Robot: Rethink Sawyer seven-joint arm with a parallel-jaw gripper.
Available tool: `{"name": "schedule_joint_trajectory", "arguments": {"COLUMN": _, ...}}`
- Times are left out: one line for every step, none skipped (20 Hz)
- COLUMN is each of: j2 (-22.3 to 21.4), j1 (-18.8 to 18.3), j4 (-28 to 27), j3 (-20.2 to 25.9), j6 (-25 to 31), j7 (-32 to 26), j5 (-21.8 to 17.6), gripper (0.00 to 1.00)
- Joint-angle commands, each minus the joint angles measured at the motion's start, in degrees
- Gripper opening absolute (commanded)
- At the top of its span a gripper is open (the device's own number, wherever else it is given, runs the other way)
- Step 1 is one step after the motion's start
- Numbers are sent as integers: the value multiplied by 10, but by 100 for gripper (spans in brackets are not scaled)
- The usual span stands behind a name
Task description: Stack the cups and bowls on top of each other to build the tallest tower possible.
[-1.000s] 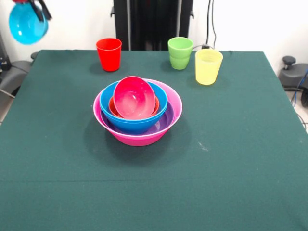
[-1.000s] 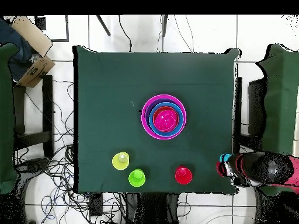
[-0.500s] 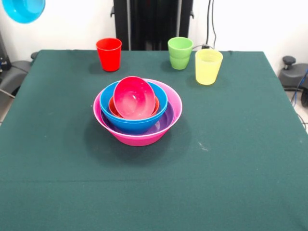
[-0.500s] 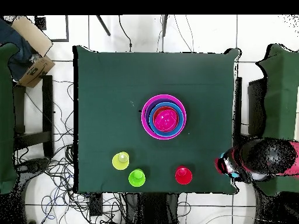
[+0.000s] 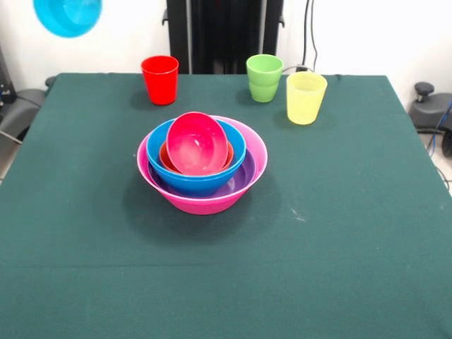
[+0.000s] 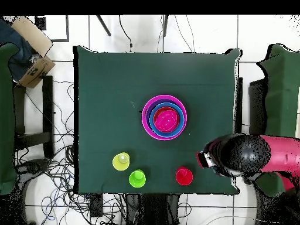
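A cyan bowl (image 5: 68, 15) hangs in the air at the top left of the front view, above the table's (image 5: 353, 233) far corner. Whether the gripper (image 6: 205, 159) is clamped on it cannot be told. The tower (image 5: 202, 164) sits mid-table, its pink bowl (image 5: 212, 201) outermost. Red (image 5: 160, 79), green (image 5: 265, 77) and yellow (image 5: 306, 97) cups stand behind it.

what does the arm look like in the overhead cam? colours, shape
Red arm coming in from the right edge, ending in a bulky rounded black wrist section. The claw end looks dark with a bit of red and white; finer detail, cables and markings aren't discernible.
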Motion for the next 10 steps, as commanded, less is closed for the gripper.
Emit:
{"name": "schedule_joint_trajectory", "arguments": {"j2": -47, "j1": 60, "j4": 73, "j3": 1, "j6": -54, "j7": 46, "j5": 31, "gripper": 0}}
{"name": "schedule_joint_trajectory", "arguments": {"j2": -50, "j1": 66, "j4": 73, "j3": -3, "j6": -55, "j7": 48, "j5": 32, "gripper": 0}}
{"name": "schedule_joint_trajectory", "arguments": {"j2": -53, "j1": 73, "j4": 74, "j3": -6, "j6": -56, "j7": 50, "j5": 34, "gripper": 0}}
{"name": "schedule_joint_trajectory", "arguments": {"j2": -56, "j1": 81, "j4": 74, "j3": -10, "j6": -57, "j7": 54, "j5": 35, "gripper": 0}}
{"name": "schedule_joint_trajectory", "arguments": {"j2": -55, "j1": 89, "j4": 70, "j3": -15, "j6": -54, "j7": 58, "j5": 34, "gripper": 0}}
{"name": "schedule_joint_trajectory", "arguments": {"j2": -55, "j1": 97, "j4": 67, "j3": -19, "j6": -52, "j7": 62, "j5": 33, "gripper": 0}}
{"name": "schedule_joint_trajectory", "arguments": {"j2": -59, "j1": 102, "j4": 66, "j3": -21, "j6": -50, "j7": 64, "j5": 37, "gripper": 0}}
{"name": "schedule_joint_trajectory", "arguments": {"j2": -61, "j1": 106, "j4": 66, "j3": -22, "j6": -50, "j7": 65, "j5": 40, "gripper": 0}}
{"name": "schedule_joint_trajectory", "arguments": {"j2": -64, "j1": 111, "j4": 67, "j3": -24, "j6": -49, "j7": 66, "j5": 43, "gripper": 0}}
{"name": "schedule_joint_trajectory", "arguments": {"j2": -66, "j1": 116, "j4": 68, "j3": -25, "j6": -49, "j7": 67, "j5": 45, "gripper": 0}}
